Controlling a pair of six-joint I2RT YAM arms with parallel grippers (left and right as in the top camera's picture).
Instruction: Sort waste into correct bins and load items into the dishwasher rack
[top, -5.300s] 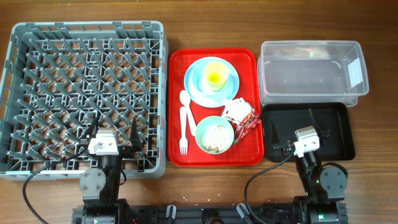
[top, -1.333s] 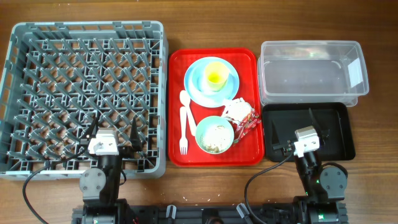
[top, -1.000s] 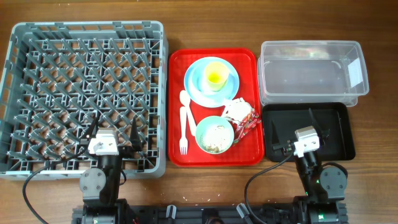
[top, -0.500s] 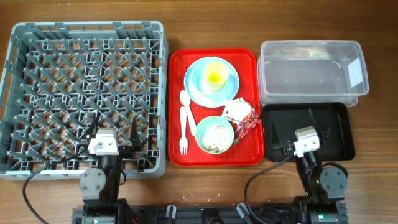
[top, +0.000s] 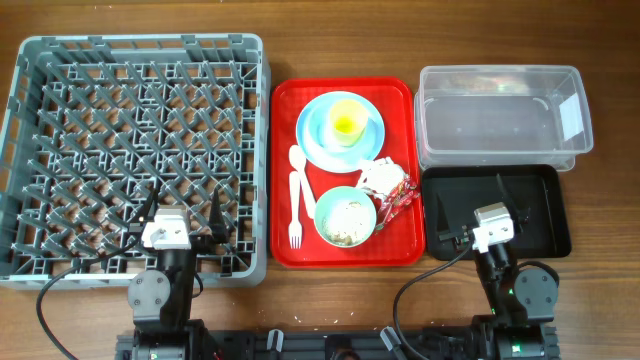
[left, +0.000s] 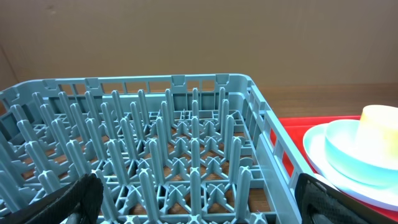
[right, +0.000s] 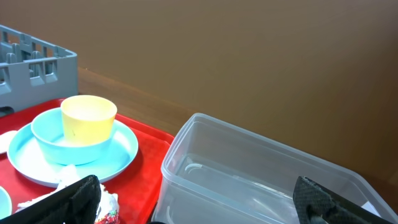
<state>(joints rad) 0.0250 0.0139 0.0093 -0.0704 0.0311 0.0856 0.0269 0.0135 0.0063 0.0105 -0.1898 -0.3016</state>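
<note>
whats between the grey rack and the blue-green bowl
In the overhead view, the white fork lies there on the red tray, side by side with the spoon, between rack and bowl.

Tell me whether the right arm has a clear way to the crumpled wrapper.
Probably yes. The right gripper is open above the black tray, and the wrapper lies uncovered at the red tray's right edge beside it, nothing between them.
</note>
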